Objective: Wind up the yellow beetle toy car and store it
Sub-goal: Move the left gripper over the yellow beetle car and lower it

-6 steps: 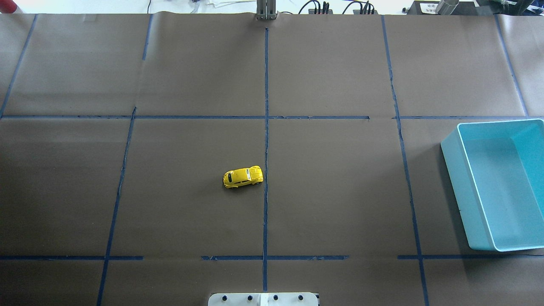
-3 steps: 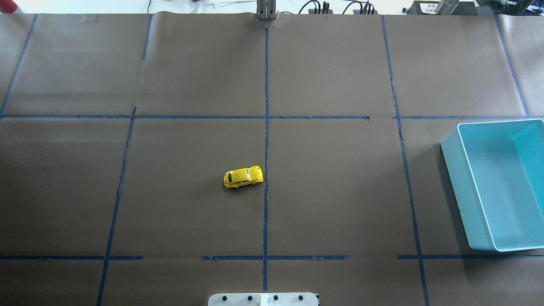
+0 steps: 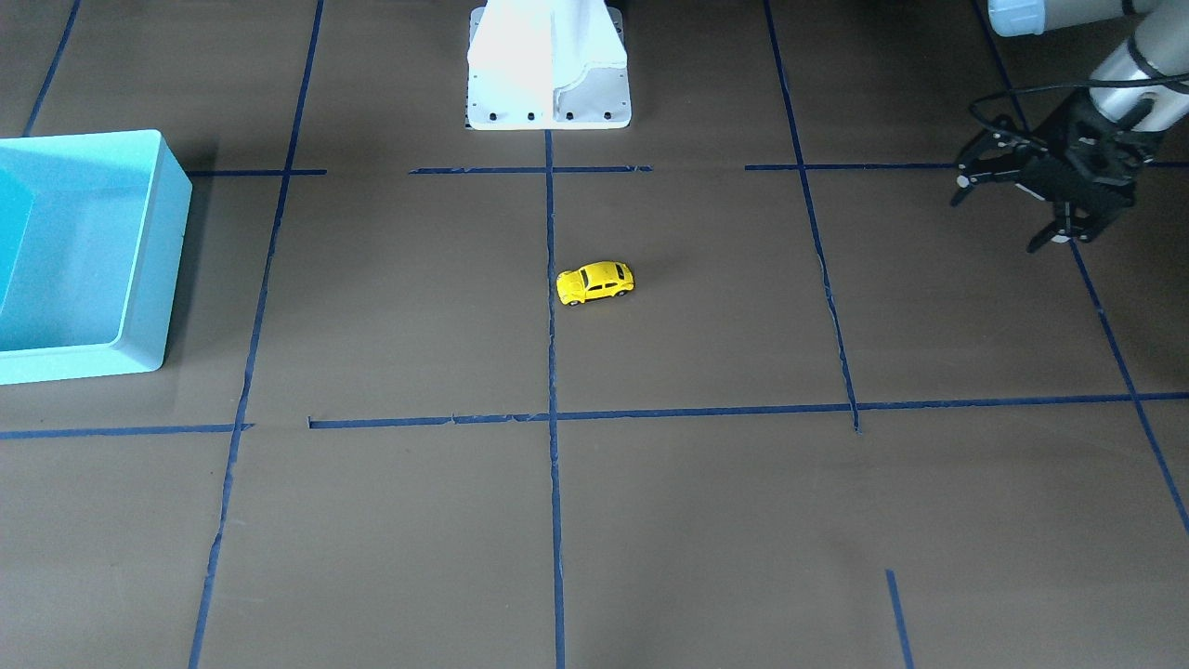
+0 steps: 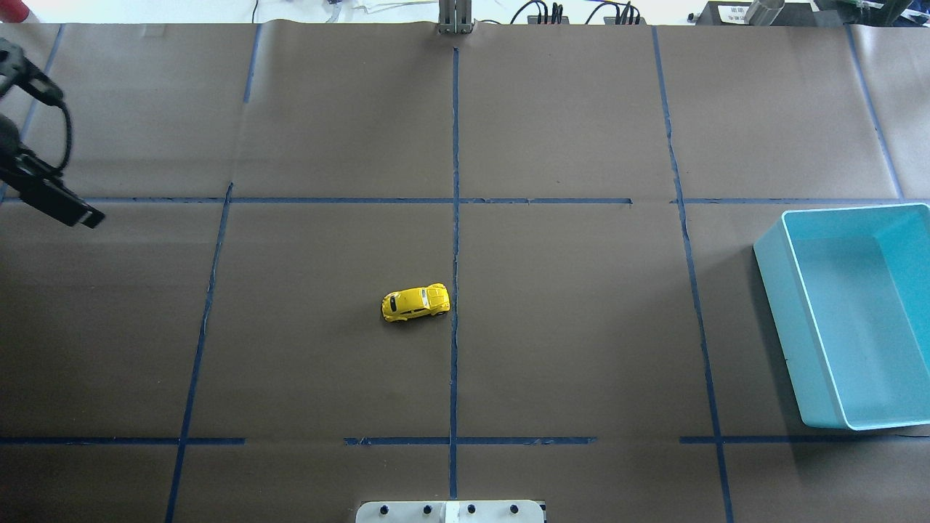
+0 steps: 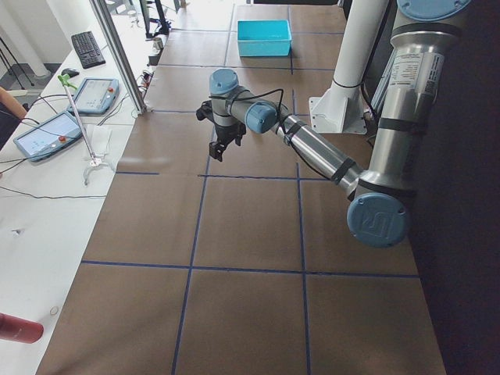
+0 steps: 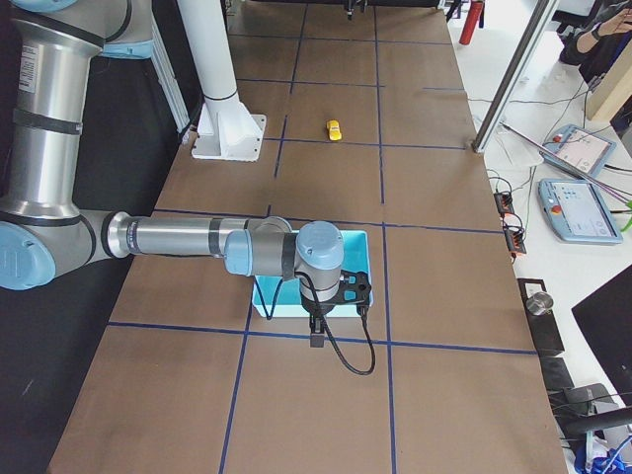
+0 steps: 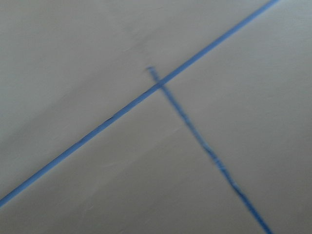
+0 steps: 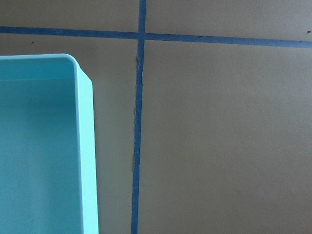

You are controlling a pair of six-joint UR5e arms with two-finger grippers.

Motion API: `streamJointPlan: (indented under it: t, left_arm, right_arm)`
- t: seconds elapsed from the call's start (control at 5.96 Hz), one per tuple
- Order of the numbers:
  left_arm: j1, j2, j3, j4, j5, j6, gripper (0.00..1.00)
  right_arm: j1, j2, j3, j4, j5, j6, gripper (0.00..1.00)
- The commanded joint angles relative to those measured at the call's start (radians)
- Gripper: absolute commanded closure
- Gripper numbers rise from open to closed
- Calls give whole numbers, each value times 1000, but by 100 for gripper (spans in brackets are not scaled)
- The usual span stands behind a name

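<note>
The yellow beetle toy car (image 4: pixel 415 302) stands on its wheels near the table's middle, just left of the centre tape line; it also shows in the front view (image 3: pixel 595 282) and the right side view (image 6: pixel 334 129). My left gripper (image 3: pixel 1008 218) is open and empty, hanging above the table far off to the car's left side. My right gripper (image 6: pixel 336 296) hangs over the turquoise bin's (image 4: pixel 781 290) near corner; I cannot tell whether it is open or shut. No wrist view shows the car.
The turquoise bin (image 3: pixel 153 232) stands empty at the table's right edge. The white robot base (image 3: pixel 548 74) stands at the near middle edge. Blue tape lines cross the brown paper. Tablets and cables lie on a white surface along the table's far long side.
Part of my left arm has come into the overhead view at the far left edge. The car and the bin have not moved.
</note>
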Motion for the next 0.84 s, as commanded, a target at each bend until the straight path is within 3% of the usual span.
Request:
streamJointPlan:
  t: [0.0,0.17,0.34,0.67]
  left_arm:
    - [182,-149,-5,41,113,4,0]
    - [335,-173,-19,31,251,9,0]
    - [447,-211,-19,27,290,10,0]
    - [520,-360,111,38,268,22,0]
  right_arm:
    - [0,-1,0,0,0,0,0]
    - [0,-1,-5,0,0,0,0]
    - [0,-1,-5,0,0,0,0]
    - [0,-1,-9,0,0,0,0]
